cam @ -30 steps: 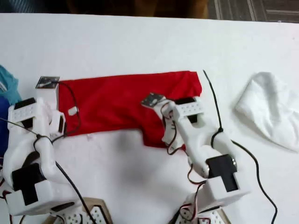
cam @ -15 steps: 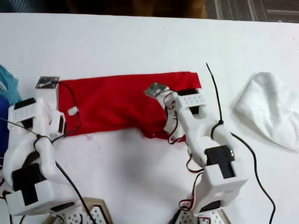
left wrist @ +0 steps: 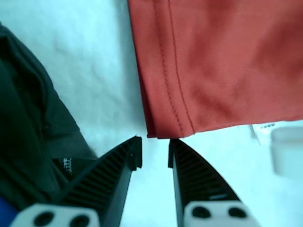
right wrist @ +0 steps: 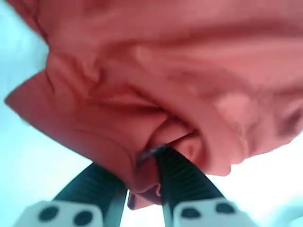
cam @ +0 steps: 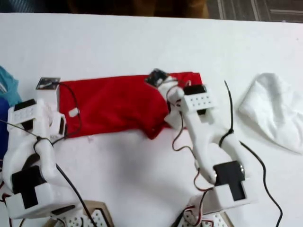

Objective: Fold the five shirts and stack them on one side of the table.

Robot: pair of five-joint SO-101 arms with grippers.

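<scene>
The white bench [cam: 142, 42] carries a red shirt [cam: 113, 104] spread as a long band across its middle, running left to right, flat over most of its length but bunched and lifted at its right end, where a loose point of cloth hangs toward the near side. Well apart from it, at the right edge of the bench, a white shirt [cam: 274, 111] lies in a soft crumpled heap. The right arm [cam: 208, 142] stretches from the near edge up to the red shirt's right end, and the left arm [cam: 28, 156] stands at the near left with its head at the shirt's left end. A teal cloth [cam: 7, 87] shows at the far left edge of the bench. In the left wrist view a dark garment [left wrist: 28, 118] lies just beside the red shirt's hem, with a strip of bare bench between them. The right gripper [right wrist: 144, 165] has its fingers [right wrist: 182, 182] pinching a gathered fold of the red shirt, with creases radiating from the grip. The left gripper [left wrist: 155, 151] holds nothing, its fingers [left wrist: 118, 165] spread by a narrow gap, tips just at the stitched corner of the red shirt.
</scene>
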